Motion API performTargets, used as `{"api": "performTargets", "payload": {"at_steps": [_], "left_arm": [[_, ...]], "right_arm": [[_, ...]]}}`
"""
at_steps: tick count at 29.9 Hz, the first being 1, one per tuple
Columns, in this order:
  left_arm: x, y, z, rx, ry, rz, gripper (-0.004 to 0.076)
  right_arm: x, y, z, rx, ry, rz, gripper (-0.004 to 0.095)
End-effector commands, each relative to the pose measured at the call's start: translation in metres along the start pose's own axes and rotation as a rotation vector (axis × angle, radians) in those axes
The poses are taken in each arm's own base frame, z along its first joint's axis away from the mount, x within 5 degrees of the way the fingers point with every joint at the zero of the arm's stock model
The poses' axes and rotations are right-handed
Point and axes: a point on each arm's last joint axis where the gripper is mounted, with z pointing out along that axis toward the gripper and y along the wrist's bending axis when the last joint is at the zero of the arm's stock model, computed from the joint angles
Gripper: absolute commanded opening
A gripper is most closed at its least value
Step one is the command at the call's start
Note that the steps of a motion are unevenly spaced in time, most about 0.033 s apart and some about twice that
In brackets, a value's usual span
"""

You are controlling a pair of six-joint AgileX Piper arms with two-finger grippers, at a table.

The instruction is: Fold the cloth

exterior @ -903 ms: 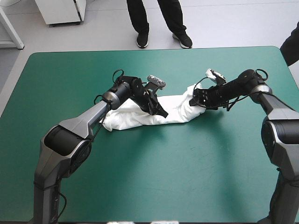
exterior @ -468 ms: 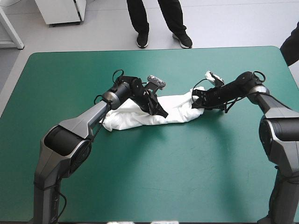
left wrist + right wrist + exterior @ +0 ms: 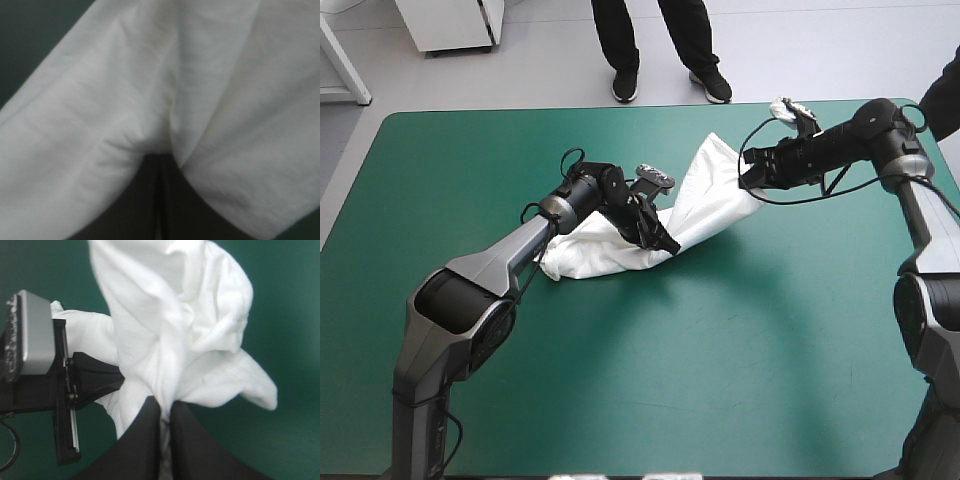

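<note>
the left arm reaches in from the near left of the worktop [image 3: 720, 360]. one end of the white shirt [image 3: 705, 200] lies crumpled on the teal-green cover, partly under that arm.

just right of this heap, about mid-worktop, the left hand [image 3: 663, 240] sits low on the cloth. in the left wrist view the left hand [image 3: 159, 161] has its black fingers together in one point. the shirt [image 3: 150, 85] is pinched between them and white folds spread to both sides. a strip of teal-green shows beyond the cloth at one corner.

from the left hand the shirt runs as a broad, taut band toward the far right. one loose corner reaches out toward the far edge, and the cloth throws a shadow on the cover below it.

the band ends at the right hand [image 3: 748, 185], which is stretched in from the far right corner of the worktop. in the right wrist view the right hand [image 3: 165, 407] is clamped on the shirt [image 3: 170, 315], its two black fingers all but touching with a bunch of cloth between them. ahead of it the shirt gathers in thick twisted folds, with a flap hanging out to one side. farther off the left hand [image 3: 102, 377] shows beside the cloth, its fingertips hidden behind the white folds.
</note>
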Motion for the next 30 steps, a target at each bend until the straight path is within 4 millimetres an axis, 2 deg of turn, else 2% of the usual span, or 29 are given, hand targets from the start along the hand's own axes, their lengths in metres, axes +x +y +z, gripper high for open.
{"api": "performTargets", "payload": {"at_steps": [1,6,11,14,17,22,27,30], "left_arm": [[-0.009,-0.009,-0.028,0.008,-0.048,0.011,-0.001],[-0.019,-0.009,-0.039,-0.005,-0.096,0.023,-0.001],[-0.022,0.001,-0.053,-0.012,-0.106,0.002,-0.001],[-0.021,0.005,-0.073,-0.024,-0.13,-0.004,-0.001],[-0.019,0.007,-0.105,-0.049,-0.169,-0.003,-0.001],[-0.004,0.004,-0.178,-0.141,-0.228,0.025,-0.001],[0.018,-0.016,-0.258,-0.195,-0.365,0.048,-0.001],[0.035,-0.031,-0.296,-0.235,-0.424,0.07,-0.001]], "right_arm": [[-0.005,0.033,-0.041,-0.034,-0.11,-0.062,-0.0008],[-0.003,0.036,-0.039,-0.041,-0.091,-0.069,-0.0008],[-0.003,0.041,-0.035,-0.04,-0.084,-0.083,-0.0008],[-0.003,0.044,-0.032,-0.042,-0.085,-0.089,-0.0008],[-0.004,0.049,-0.031,-0.08,-0.1,-0.086,-0.0008],[-0.005,0.068,-0.025,-0.185,-0.119,-0.117,-0.0007],[0.001,0.1,-0.003,-0.241,-0.093,-0.162,-0.0007],[0.006,0.125,0.015,-0.262,-0.094,-0.202,-0.0008]]}}
